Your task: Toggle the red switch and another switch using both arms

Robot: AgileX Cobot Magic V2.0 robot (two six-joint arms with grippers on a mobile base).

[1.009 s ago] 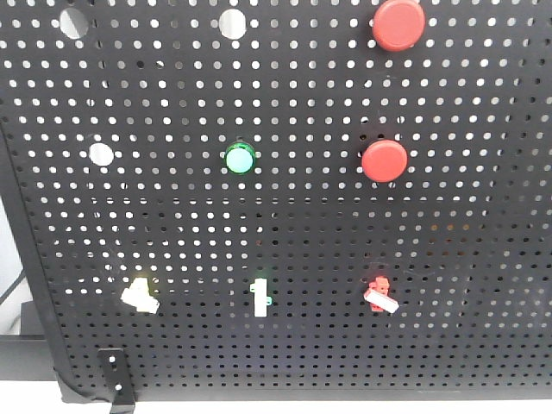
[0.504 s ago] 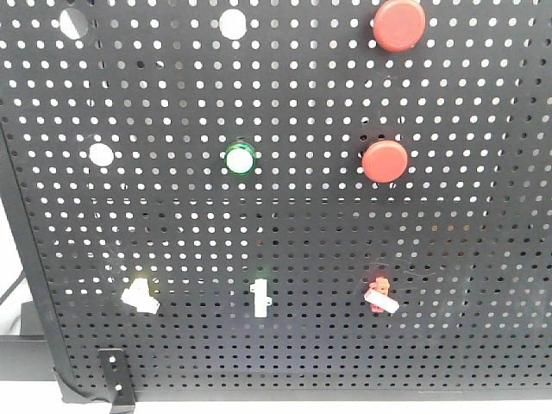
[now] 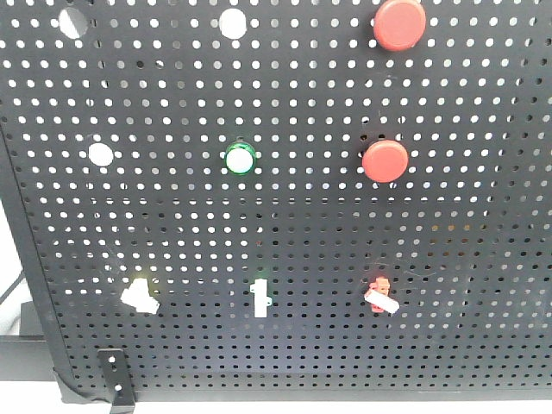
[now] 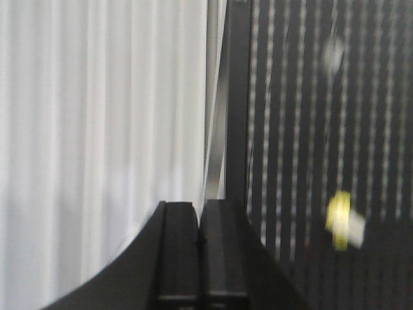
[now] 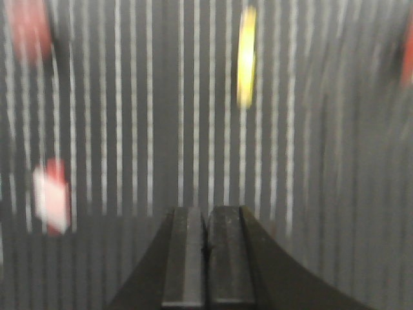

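In the front view the red switch, a small white lever on a red base, sits low right on the black pegboard. Low left is the other switch, a white lever on a faint yellow base. Neither gripper shows in this view. In the left wrist view my left gripper is shut and empty at the board's left edge, with the yellow-based switch blurred to its right. The right wrist view shows my right gripper shut and empty, facing the board, with the red switch blurred to its left.
A straight white toggle stands between the two switches. Higher up are a green-ringed button and two large round red buttons. A white curtain hangs left of the board. A yellowish streak is blurred.
The green glow in the round button and the green tint on the middle toggle have faded since the oldest frame. Both switch levers are as they were.
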